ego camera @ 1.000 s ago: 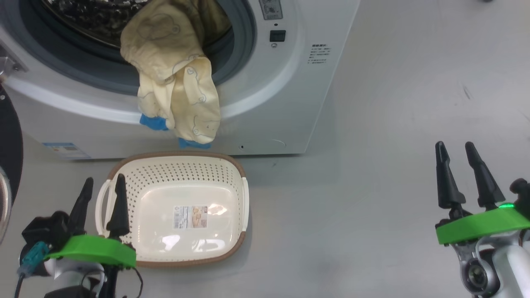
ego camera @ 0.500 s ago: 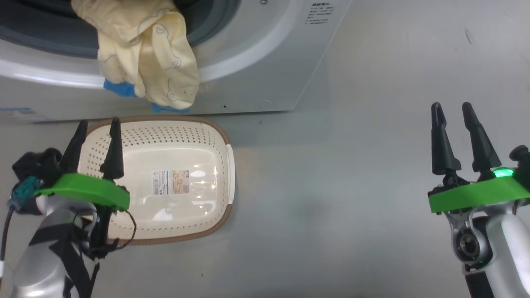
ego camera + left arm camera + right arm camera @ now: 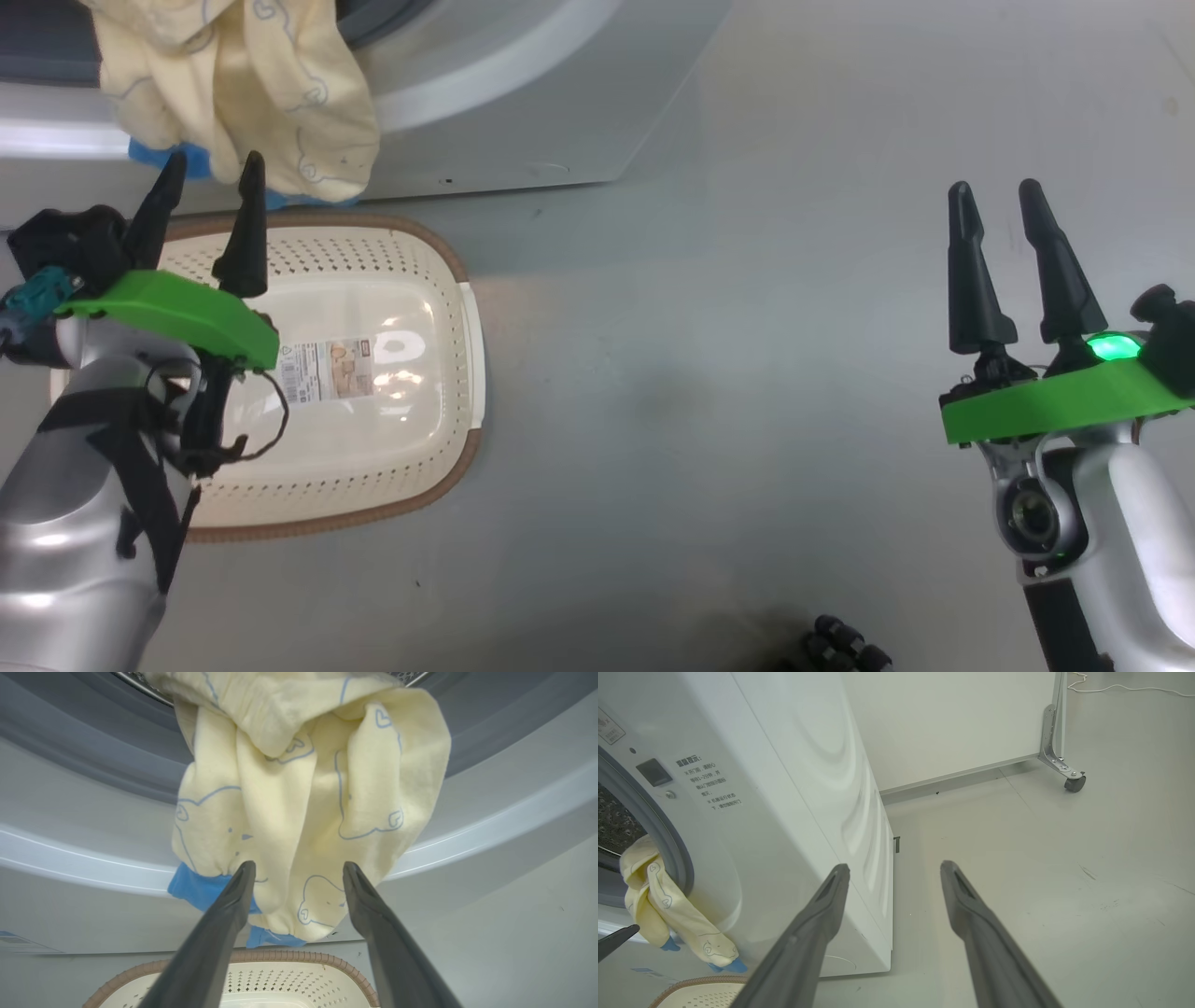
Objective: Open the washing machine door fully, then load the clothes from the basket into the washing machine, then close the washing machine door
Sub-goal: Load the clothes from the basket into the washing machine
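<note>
**A:** Starting from the left, what do you count?

**B:** One left gripper (image 3: 214,161) with two dark fingers, spread apart and holding nothing. It hovers over the far left corner of the basket (image 3: 420,280), pointing at the low end of the clothes (image 3: 252,84).

**A:** Is it touching them?

**B:** I can't tell. In the left wrist view the fingertips (image 3: 245,870) overlap the fabric, but contact isn't clear.

**A:** How many clothes?

**B:** One pale yellow bundle. I can't tell how many garments are in it. There are two blue patches (image 3: 201,891) at its lower hem. It hangs out of the mouth of the washing machine (image 3: 523,121), over the grey gasket (image 3: 93,751) and the white front. Its low end is just above the basket's far rim.

**A:** And baskets?

**B:** One, on the floor (image 3: 700,373) just in front of the one washing machine. It has one label sticker (image 3: 331,366) on its bottom.

**A:** What's further right?

**B:** Grey floor, then one right gripper (image 3: 994,186). Its two fingers are parted too, with nothing between them, and it is well apart from the basket and the machine. One green light (image 3: 1111,347) glows at its base.

**A:** What's past it in the right wrist view?

**B:** The machine's white side wall. Beyond that is one white panel (image 3: 952,723) with one castor (image 3: 1074,783) at its corner.
</note>
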### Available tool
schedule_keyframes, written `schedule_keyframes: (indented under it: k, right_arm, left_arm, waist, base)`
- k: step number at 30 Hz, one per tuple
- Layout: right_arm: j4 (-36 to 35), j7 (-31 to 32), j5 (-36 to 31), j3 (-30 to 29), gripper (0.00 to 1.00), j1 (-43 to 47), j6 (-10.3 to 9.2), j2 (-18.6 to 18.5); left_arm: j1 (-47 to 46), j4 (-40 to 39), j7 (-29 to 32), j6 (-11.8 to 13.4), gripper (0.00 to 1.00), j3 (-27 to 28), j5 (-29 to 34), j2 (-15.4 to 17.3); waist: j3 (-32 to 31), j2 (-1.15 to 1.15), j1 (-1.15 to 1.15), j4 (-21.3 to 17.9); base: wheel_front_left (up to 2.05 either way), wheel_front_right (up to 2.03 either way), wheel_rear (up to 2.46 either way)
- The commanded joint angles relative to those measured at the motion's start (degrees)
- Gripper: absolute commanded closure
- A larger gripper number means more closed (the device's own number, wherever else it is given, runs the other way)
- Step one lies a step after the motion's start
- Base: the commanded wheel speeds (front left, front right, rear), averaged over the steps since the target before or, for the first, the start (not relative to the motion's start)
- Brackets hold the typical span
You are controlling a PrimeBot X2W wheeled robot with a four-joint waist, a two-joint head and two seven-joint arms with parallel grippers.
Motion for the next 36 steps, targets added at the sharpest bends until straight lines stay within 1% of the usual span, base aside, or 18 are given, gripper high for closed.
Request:
schedule_keyframes:
  k: [1,10,22,26,29,36]
  right_arm:
    - [-1.88,-0.37,-0.6,1.05,0.0,-0.32,0.02,-0.14]
    - [-1.86,-0.37,-0.59,2.48,0.0,-1.23,0.02,0.78]
    - [-1.62,-0.37,-0.46,3.29,0.0,-1.43,0.02,1.61]
    - [-1.63,-0.37,-0.43,3.62,0.0,-1.57,0.02,1.79]
    - [-1.79,-0.37,-0.39,3.63,0.0,-1.62,0.02,1.85]
    - [-1.79,-0.37,-0.34,3.8,0.0,-1.64,0.02,2.02]
  left_arm:
    - [-1.34,-0.72,-0.37,0.02,0.0,1.42,-0.34,2.71]
    - [-6.77,2.79,-0.37,0.02,0.0,-1.33,-2.05,3.43]
    - [-8.79,2.29,-0.37,0.02,0.0,-4.19,-3.69,4.03]
    - [-9.1,3.21,-0.37,0.02,0.0,-3.22,-3.95,4.27]
    - [-9.82,4.71,-0.37,0.02,0.0,-0.69,-3.47,3.77]
    - [-9.9,5.32,-0.37,0.02,0.0,0.84,-1.99,3.17]
  waist:
    - [0.38,0.0,-0.01,-0.55]
    - [1.65,0.0,-0.01,-2.32]
    - [2.03,0.0,-0.01,-3.34]
    - [2.01,0.0,-0.01,-3.54]
    - [2.26,0.0,-0.01,-3.43]
    - [2.24,0.0,-0.01,-3.52]
  base:
    - [0.0,0.0,0.0]
    - [0.0,0.0,0.0]
    - [0.0,0.0,0.0]
    - [0.0,0.0,0.0]
    - [0.0,0.0,0.0]
    - [0.0,0.0,0.0]
